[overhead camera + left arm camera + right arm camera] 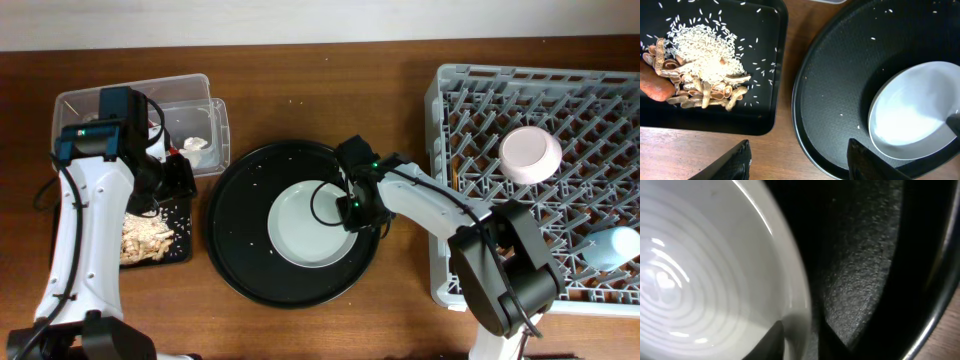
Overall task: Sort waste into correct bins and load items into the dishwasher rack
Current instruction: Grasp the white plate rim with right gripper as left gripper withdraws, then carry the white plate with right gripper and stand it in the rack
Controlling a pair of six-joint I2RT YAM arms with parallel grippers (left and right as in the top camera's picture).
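Two grippers logged. Right gripper [797, 337]: fingers [774, 341] narrow, pinching rim of pale grey-green plate [305, 225], flat on round black tray [240, 255]. Left gripper [800, 157]: spread wide, holding nothing, above table [790, 60] between shallow black tray [765, 100] with food scraps [705, 92] and round tray.

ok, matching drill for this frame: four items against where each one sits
Items:
1. plate
2. white bowl
3. food scraps with rice
4. tissue

Places:
A. clear tub
B. round black tray
C. dishwasher rack
D. shallow black tray

Pairs: 1-B, 2-C, 3-D, 4-A
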